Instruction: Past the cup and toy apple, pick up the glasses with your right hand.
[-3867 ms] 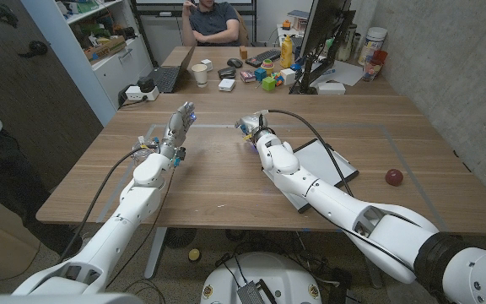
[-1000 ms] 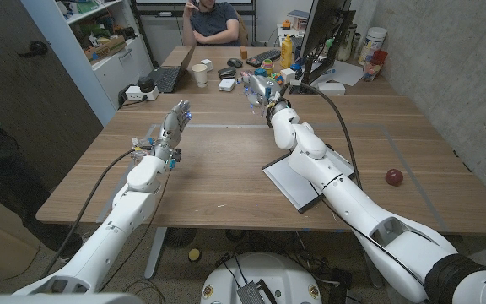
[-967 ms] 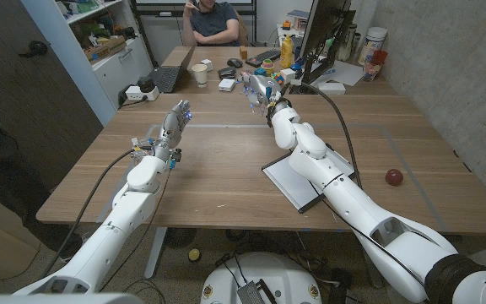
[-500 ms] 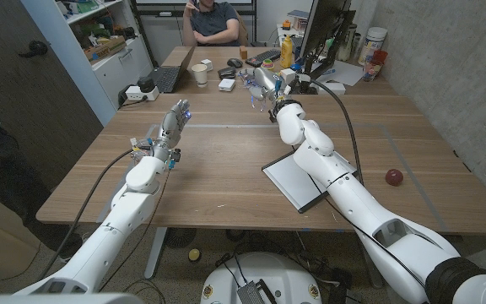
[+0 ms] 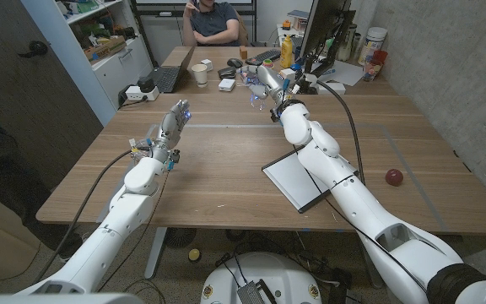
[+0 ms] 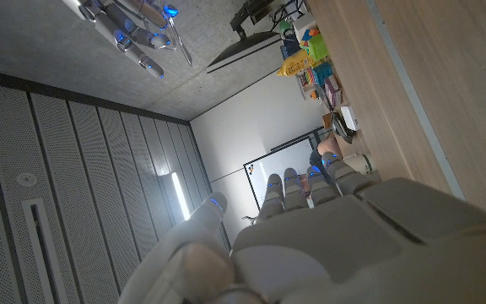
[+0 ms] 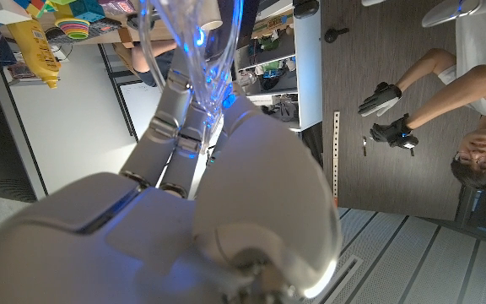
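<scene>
Right hand (image 5: 266, 83) raised over the far middle of the table (image 5: 226, 169), fingers closed on the clear-framed glasses (image 5: 256, 95), which hang well clear of the tabletop under the fingers. In the right wrist view the glasses (image 7: 194, 46) sit between the fingers. Far edge behind it crowded: cup (image 5: 200, 74), laptop (image 5: 166, 78), monitor (image 5: 321, 34), small coloured items. Toy apple (image 5: 393, 177) alone near the right edge, well apart. Notebook (image 5: 299, 179) lies near the front edge, under the right arm. Left hand (image 5: 172, 125) stands on the left side, fingers straight and together, holding nothing. Bare wood between the two hands.
</scene>
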